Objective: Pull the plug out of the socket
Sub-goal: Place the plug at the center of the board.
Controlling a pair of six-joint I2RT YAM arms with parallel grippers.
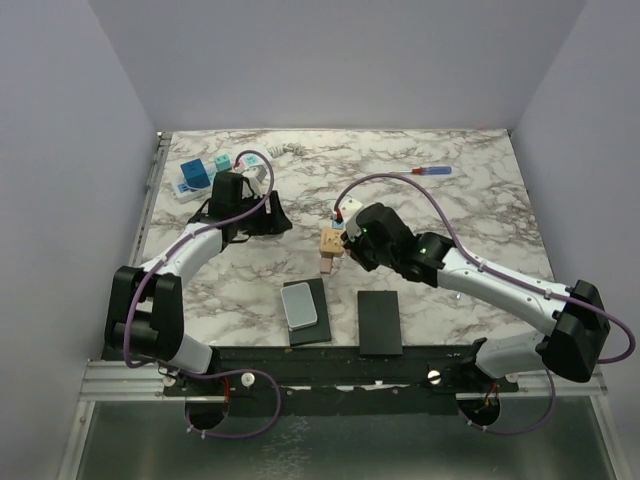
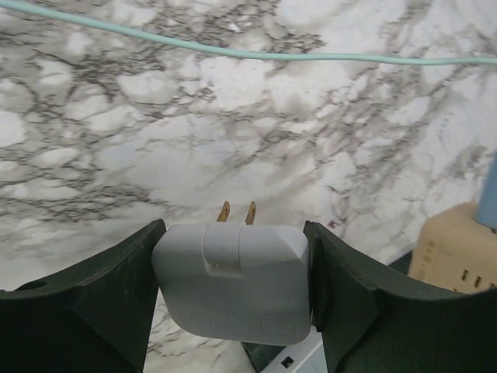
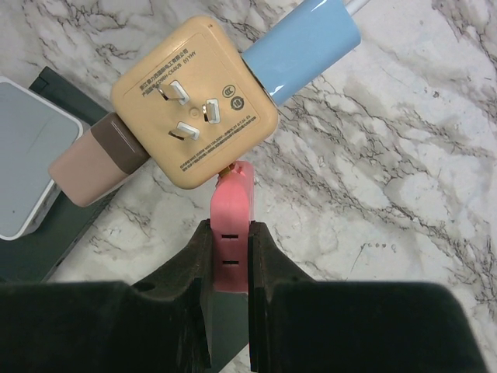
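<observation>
In the left wrist camera I see the left gripper (image 2: pixel 233 233) squeezing a grey plug (image 2: pixel 233 287), with one finger on each side. The plug is a rounded grey block. Its two gold pins (image 2: pixel 237 211) poke out the front. They are bare, with only the marble table (image 2: pixel 116 140) beyond them, and they are not in any hole. A thin mint cord (image 2: pixel 256 54) runs across the table farther on. A corner of a tan cube (image 2: pixel 454 252) sits at the right edge.

In the right wrist camera I see the right gripper (image 3: pixel 231 229) pinched tight on a pink plug (image 3: pixel 234 186). The pink plug sticks into one side of the tan cube. The cube has three metal pins on the face toward me. A light blue plug (image 3: pixel 299 50) is on another side, and a brown plug (image 3: pixel 93 167) is on a third side. A grey box (image 3: pixel 23 155) lies on a dark mat (image 3: pixel 35 256) at the left.

In the top camera I see the socket (image 1: pixel 205 175). It is a long white strip with blue and teal faces, and it lies at the far left of the table. My left arm (image 1: pixel 185 245) reaches up from its base and its black wrist is just beside the socket. I can just see the grey plug from here. My right arm (image 1: pixel 500 280) stretches from the right across to the middle, and its tip meets the tan cube. Two dark mats lie near the arm bases, well apart from the socket.
</observation>
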